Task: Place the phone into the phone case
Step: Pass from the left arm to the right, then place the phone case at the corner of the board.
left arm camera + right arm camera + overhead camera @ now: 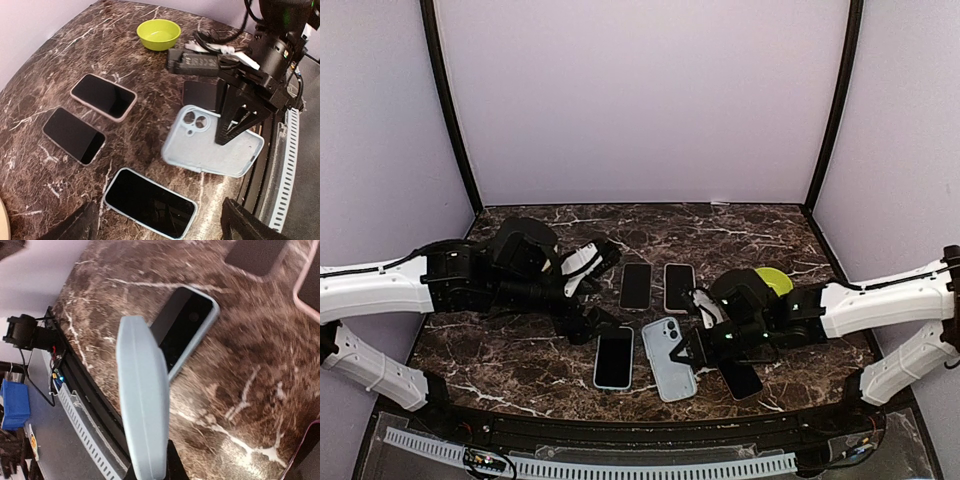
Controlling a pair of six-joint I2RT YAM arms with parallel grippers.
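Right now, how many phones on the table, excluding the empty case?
4: bare black phone and pink-cased phone at centre; light-blue-cased phone nearer the bases; dark phone partly under the right arm. Others may be hidden.

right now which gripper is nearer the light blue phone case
Right. The right gripper has its jaws shut on the light blue phone case. The left gripper sits apart to its left, jaws open, past the blue-edged phone.
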